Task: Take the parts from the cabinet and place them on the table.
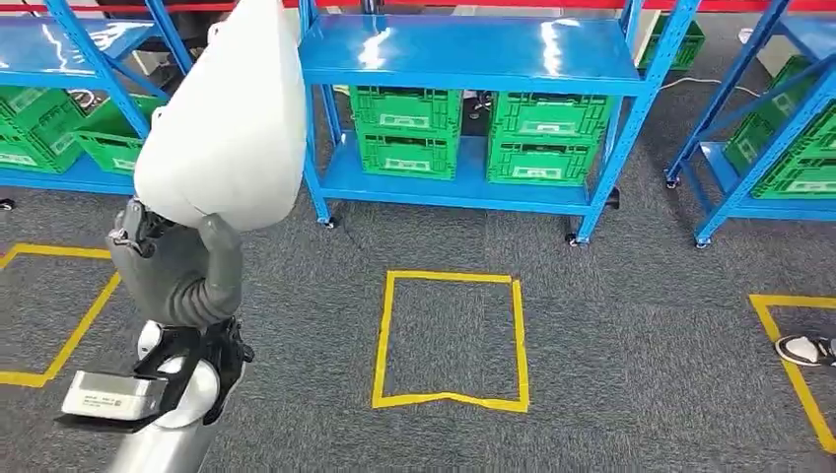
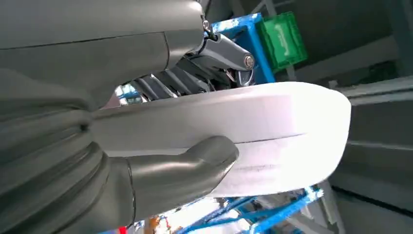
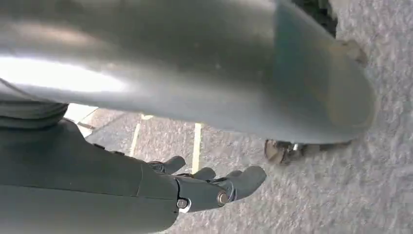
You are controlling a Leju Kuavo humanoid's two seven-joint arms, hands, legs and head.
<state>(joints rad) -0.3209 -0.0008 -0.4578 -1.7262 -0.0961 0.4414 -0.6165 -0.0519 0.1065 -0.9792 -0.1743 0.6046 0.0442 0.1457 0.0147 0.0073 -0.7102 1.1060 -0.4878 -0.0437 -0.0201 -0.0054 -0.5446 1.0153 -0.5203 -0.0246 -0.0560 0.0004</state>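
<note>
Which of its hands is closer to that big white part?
Left. The left hand grips the white part, thumb pressed against it. The right hand hangs over the carpet, holding nothing.

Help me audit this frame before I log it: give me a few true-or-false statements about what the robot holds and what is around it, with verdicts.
1. The left hand holds a large white part. True: the thumb and fingers clasp it in the left wrist view.
2. The right hand carries a green crate. False: it holds nothing, its fingers apart above the carpet.
3. Green crates sit on the lower shelf of the blue rack. True.
4. The yellow tape square on the floor has a crate inside it. False: it encloses bare carpet.
5. A person's shoe shows at the right edge of the head view. True.
</note>
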